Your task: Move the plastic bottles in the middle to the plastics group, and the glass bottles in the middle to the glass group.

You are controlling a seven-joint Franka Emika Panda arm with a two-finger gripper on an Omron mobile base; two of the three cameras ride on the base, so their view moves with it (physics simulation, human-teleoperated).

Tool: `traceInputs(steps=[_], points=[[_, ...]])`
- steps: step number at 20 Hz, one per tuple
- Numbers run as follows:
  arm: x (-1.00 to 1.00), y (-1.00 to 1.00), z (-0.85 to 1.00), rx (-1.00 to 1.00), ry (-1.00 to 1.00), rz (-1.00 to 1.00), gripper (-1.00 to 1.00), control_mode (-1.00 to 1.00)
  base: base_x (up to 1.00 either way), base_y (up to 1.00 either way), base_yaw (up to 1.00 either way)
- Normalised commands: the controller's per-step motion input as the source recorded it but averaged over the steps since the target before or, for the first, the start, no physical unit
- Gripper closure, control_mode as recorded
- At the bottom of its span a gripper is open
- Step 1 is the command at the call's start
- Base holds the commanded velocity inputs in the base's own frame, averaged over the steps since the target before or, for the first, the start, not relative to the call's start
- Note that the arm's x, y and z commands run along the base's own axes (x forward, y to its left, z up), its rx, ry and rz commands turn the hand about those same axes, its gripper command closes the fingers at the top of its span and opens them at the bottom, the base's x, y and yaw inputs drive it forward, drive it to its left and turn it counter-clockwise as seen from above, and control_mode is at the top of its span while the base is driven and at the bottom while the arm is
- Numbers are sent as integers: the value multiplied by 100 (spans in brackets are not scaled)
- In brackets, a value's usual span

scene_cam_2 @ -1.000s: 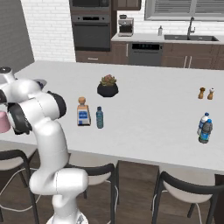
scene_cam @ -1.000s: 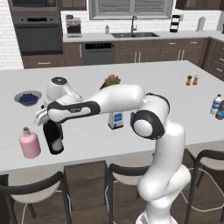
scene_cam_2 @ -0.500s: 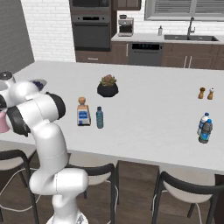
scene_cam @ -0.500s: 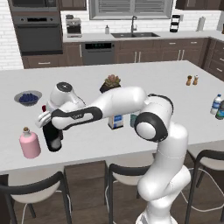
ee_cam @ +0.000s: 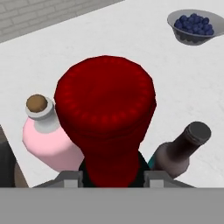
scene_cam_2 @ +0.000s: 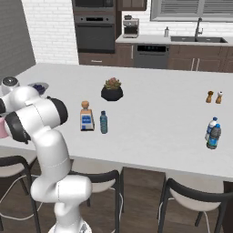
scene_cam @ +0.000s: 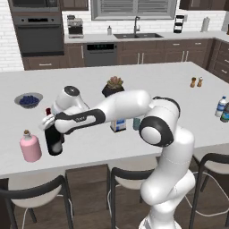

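In the left base view I see the gripper point(scene_cam: 49, 120) closed on the red neck of the tall dark wine bottle point(scene_cam: 54, 141), which stands upright on the white counter point(scene_cam: 179, 80) just beside the squat pink flask point(scene_cam: 30, 147), near the front edge.

The right base view shows the square clear bottle with tan stopper point(scene_cam_2: 85, 117) and the small bluish-teal bottle point(scene_cam_2: 103, 122) in the middle, and the clear water bottle point(scene_cam_2: 210, 129) far right.

The hand view adds the slim brown beer bottle point(ee_cam: 183, 151) to the right of the round red cap.

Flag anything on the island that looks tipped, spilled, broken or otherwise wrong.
Nothing stands out. The wine bottle stands upright at the hand, beside the pink flask and the beer bottle. The square bottle and teal bottle are upright mid-counter, the water bottle too. No spills show.
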Motion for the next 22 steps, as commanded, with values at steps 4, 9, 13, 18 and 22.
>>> traceInputs(steps=[4,9,13,18,22], points=[[0,0,0,0,0,0,100,-100,0,0,0],[0,0,0,0,0,0,-100,-100,0,0,0],[0,0,0,0,0,0,-100,-100,0,0,0],[-6,0,2,0,0,0,-100,-100,0,0,0],[-31,-6,25,0,0,0,-100,-100,0,0,0]])
